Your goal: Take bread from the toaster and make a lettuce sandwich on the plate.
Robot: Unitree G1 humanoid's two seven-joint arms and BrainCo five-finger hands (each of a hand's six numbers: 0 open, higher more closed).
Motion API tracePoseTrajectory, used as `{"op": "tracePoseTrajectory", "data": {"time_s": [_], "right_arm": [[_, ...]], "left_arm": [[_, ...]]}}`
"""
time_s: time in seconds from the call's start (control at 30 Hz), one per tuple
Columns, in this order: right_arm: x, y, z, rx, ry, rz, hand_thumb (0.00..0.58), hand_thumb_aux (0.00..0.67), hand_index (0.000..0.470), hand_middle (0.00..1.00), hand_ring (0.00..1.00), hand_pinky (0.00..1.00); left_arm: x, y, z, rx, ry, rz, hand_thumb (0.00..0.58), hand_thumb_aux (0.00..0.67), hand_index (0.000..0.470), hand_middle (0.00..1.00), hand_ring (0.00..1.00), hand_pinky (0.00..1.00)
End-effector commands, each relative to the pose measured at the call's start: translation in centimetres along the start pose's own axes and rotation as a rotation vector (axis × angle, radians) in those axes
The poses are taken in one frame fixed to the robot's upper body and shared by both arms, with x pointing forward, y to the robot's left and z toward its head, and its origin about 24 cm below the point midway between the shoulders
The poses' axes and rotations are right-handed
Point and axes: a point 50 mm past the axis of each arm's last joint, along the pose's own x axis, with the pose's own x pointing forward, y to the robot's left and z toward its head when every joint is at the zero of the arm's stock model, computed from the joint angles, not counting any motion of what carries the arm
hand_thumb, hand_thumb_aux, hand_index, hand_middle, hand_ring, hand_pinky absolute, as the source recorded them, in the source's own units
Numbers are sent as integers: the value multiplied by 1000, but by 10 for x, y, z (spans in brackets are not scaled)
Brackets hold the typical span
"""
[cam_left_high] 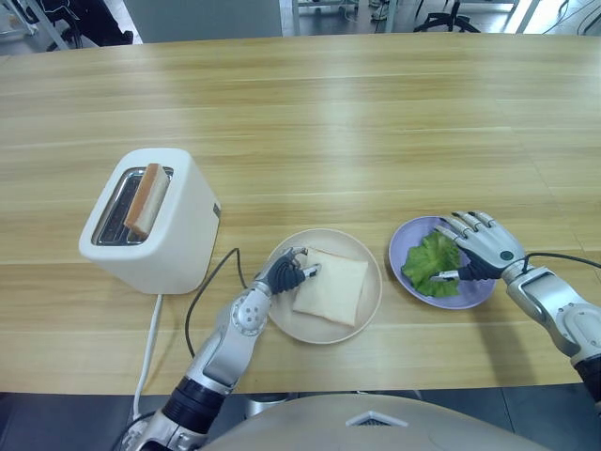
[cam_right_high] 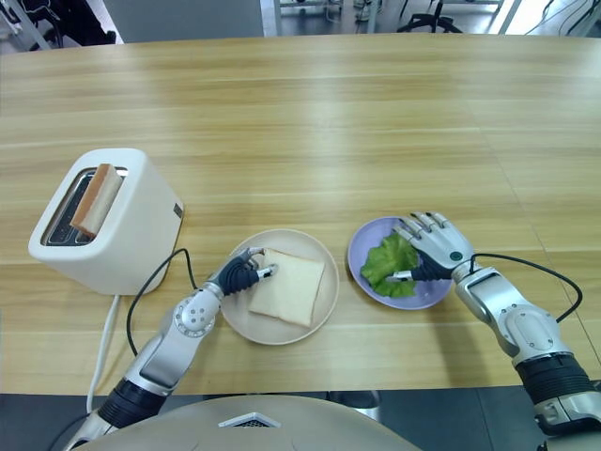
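A white toaster [cam_left_high: 164, 240] stands at the left with one browned-crust bread slice [cam_left_high: 147, 199] upright in its slot. A white bread slice [cam_left_high: 331, 287] lies flat on the beige plate [cam_left_high: 329, 241] near the front edge. My left hand [cam_left_high: 286, 273] is at the slice's left edge, fingers curled on it. To the right, a lettuce leaf [cam_left_high: 427, 263] lies in a purple plate [cam_left_high: 467, 293]. Over the leaf's right side rests my right hand [cam_left_high: 484, 242], fingers spread across the leaf and thumb at its near edge.
A white cord [cam_left_high: 150, 348] runs from the toaster toward the table's front edge, and a black cable runs from my left wrist along my left arm. The wooden table [cam_left_high: 357, 122] stretches far behind the plates.
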Motion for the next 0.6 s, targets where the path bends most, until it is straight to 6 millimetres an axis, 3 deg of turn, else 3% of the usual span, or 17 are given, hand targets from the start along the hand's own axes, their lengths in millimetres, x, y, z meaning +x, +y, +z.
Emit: {"op": "tracePoseTrajectory", "data": {"time_s": [0.03, 0.07, 0.1, 0.13, 0.17, 0.2, 0.23, 0.4, 0.6], "right_arm": [[0, 10, 0, -22, -24, 70, 0, 0, 0, 0, 0, 0], [0, 12, -1, -26, -26, 87, 0, 0, 0, 0, 0, 0], [-1, 14, -1, -27, -28, 102, 104, 63, 43, 0, 0, 0], [-1, 16, -1, -28, -32, 111, 271, 181, 124, 0, 0, 0], [-1, 17, -1, -28, -33, 115, 458, 363, 249, 0, 0, 0], [-1, 17, -1, -27, -35, 117, 458, 363, 249, 0, 0, 0], [-1, 17, -1, -26, -37, 115, 580, 670, 460, 0, 0, 0], [-1, 8, 1, 6, -49, 51, 580, 670, 460, 0, 0, 0], [2, -13, 6, 63, -69, -84, 580, 670, 460, 0, 0, 0]], "left_arm": [[-8, 3, -3, 191, 45, 15, 0, 0, 0, 0, 0, 0], [-11, 7, -2, 230, 42, 38, 0, 0, 0, 0, 0, 0], [-13, 12, 0, 259, 39, 66, 0, 0, 0, 0, 0, 0], [-16, 17, 2, 285, 34, 98, 0, 0, 0, 0, 0, 0], [-19, 23, 6, 302, 22, 130, 0, 0, 0, 0, 0, 0], [-22, 28, 10, 310, 5, 163, 0, 0, 0, 0, 0, 0], [-25, 34, 15, 305, -18, 204, 0, 0, 0, 0, 0, 0], [-40, 51, 36, 272, -117, 326, 0, 0, 0, 0, 0, 0], [-54, 56, 51, 241, -207, 415, 0, 0, 0, 0, 0, 0]]}}
